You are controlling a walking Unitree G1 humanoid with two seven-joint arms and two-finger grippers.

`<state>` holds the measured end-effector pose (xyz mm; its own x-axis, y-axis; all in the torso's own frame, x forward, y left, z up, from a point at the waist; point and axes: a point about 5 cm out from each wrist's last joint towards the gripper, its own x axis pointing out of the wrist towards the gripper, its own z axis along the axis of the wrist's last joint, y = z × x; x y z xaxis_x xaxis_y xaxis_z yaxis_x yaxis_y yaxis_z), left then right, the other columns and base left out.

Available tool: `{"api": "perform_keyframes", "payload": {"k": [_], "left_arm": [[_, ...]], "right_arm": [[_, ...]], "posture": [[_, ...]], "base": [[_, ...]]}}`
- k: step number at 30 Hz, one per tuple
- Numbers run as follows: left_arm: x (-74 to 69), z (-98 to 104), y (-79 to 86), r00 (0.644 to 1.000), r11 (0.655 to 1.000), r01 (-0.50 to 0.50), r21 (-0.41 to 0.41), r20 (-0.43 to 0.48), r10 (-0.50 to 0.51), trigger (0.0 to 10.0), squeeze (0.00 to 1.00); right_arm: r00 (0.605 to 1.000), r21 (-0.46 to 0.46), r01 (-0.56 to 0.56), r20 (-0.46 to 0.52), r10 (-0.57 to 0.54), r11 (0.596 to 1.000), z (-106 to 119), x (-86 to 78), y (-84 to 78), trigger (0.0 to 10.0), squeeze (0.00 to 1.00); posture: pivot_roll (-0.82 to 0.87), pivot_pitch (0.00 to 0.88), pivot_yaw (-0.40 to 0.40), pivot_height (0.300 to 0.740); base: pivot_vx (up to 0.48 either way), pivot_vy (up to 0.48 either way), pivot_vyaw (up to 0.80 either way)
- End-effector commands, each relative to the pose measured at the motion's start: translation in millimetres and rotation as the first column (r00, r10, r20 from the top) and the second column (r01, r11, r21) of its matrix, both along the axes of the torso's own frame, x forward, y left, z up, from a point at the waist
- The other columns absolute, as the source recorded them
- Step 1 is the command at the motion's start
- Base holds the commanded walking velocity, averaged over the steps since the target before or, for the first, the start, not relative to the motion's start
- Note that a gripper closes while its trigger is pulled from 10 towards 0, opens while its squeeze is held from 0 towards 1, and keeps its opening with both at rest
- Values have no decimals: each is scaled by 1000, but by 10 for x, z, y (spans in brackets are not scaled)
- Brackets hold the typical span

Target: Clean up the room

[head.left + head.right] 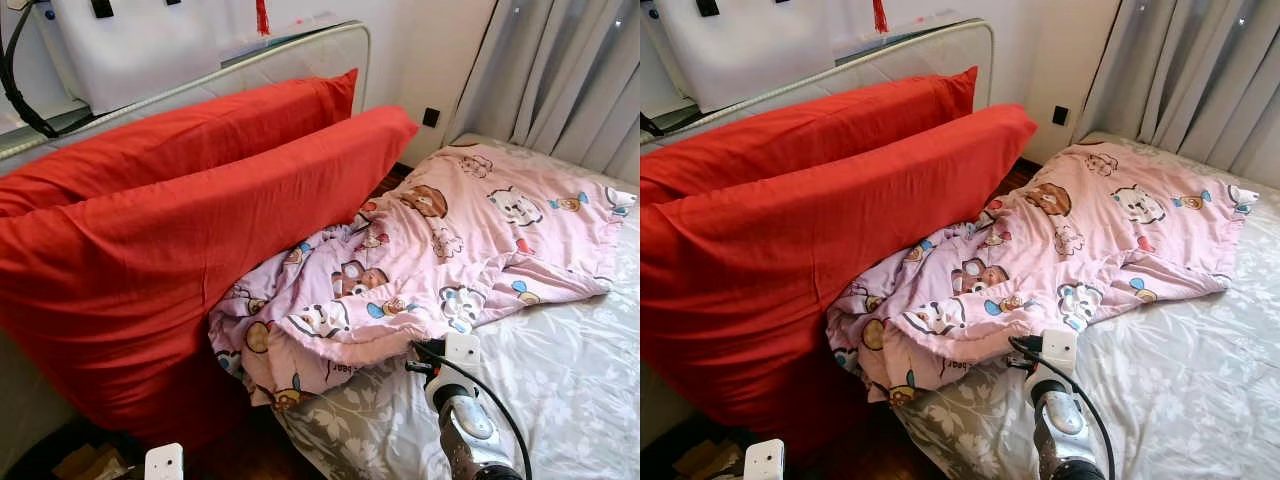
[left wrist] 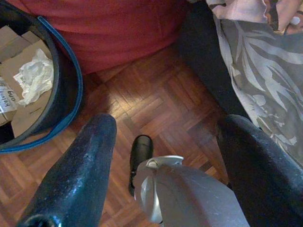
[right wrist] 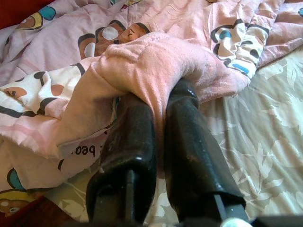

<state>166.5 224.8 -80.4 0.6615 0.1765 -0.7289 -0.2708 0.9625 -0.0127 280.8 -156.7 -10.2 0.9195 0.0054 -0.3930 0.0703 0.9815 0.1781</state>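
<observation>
Close in: right gripper (image 3: 158, 101), fingers pinched together on a fold of the pink cartoon-print blanket (image 1: 440, 250), the fabric bunched over the fingertips (image 3: 137, 118). From the head views the right arm reaches to the blanket's near edge on the bed, a black cable looping along the wrist.

Blanket: crumpled, lying across the bed, one end spread toward the curtains, the other spilling over the bed's edge toward the pillows.

Bedsheet (image 1: 570, 380): grey with a pale leaf pattern, beneath the blanket.

Pillows: two large red pillows (image 1: 190, 240), one behind the other, standing on edge against a padded white headboard (image 1: 300, 55) and touching the blanket's hanging end.

Curtains (image 1: 570, 70): grey, pleated, at the far side of the bed.

Left gripper (image 2: 165, 142): fingers spread apart, holding nothing, hanging low over a wooden parquet floor (image 2: 156, 99) beside the bed.

Bin (image 2: 61, 90): dark, blue-rimmed, on the floor near the left gripper, holding cardboard and crumpled white paper (image 2: 35, 78).
</observation>
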Motion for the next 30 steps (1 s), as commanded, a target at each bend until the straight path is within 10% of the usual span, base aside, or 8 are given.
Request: {"api": "perform_keyframes", "payload": {"k": [1,30], "left_arm": [[-34,-17,16,1000,1000,-5,-4,-22,5,10000,0],[-40,-16,42,1000,1000,-13,-3,-24,13,10000,0]], "right_arm": [[1000,-7,10,11,-10,1000,20,15,-28,10000,0],[1000,-5,17,11,-17,1000,21,16,-28,10000,0]], "posture": [[31,83,-28,740],[31,84,-27,740]], "base": [[0,0,0],[-146,0,0]]}}
